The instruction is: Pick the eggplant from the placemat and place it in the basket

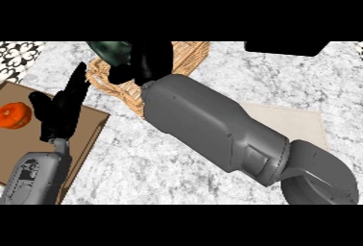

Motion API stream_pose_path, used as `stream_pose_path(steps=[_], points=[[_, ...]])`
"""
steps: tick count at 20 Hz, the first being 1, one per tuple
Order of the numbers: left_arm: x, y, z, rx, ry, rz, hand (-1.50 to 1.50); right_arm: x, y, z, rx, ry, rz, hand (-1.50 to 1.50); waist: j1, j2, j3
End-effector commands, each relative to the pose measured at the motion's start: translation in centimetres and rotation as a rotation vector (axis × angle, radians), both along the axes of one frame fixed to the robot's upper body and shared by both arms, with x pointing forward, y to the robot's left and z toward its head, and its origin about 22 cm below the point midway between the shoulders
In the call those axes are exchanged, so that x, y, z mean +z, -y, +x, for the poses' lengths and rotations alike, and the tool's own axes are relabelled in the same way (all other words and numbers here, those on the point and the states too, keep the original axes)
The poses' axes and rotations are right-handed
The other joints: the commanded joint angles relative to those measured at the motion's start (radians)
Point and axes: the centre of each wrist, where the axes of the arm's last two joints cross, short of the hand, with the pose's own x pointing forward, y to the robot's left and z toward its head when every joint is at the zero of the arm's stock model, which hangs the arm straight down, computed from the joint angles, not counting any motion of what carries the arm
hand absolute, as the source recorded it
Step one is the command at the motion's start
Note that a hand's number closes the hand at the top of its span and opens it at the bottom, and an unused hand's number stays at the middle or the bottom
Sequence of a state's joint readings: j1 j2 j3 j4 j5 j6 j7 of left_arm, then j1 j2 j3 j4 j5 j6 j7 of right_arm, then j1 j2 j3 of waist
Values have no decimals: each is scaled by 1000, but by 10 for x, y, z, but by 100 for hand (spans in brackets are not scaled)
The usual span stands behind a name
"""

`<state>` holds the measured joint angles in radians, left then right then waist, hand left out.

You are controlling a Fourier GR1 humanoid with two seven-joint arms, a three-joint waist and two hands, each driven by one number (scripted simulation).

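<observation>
The right hand (145,62), over the basket (186,55), curls round the dark eggplant (108,49); likely light, smooth-skinned, slippery, best held mid-body. Beside the basket, the left hand (60,108) rests open

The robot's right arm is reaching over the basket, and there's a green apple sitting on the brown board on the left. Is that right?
Not quite. The fruit on the brown board is orange, not a green apple. The head view shows it at the left edge. The rest holds: the right robot hand does reach over the basket.
</observation>
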<state>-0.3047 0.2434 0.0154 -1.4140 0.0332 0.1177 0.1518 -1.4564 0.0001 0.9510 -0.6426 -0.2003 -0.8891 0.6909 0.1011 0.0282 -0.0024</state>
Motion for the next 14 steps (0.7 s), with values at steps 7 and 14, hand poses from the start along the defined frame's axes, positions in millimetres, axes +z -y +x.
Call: stream_pose_path(steps=[7, 14], points=[[2, -11, -3, 16, -16, 20, 0, -15, 19, 29, 89, 304, -678, 150, -10, -8, -3], [4, 5, -7, -14, -22, 11, 0, 7, 15, 34, 74, 355, -772, 150, 2, -7, 0]])
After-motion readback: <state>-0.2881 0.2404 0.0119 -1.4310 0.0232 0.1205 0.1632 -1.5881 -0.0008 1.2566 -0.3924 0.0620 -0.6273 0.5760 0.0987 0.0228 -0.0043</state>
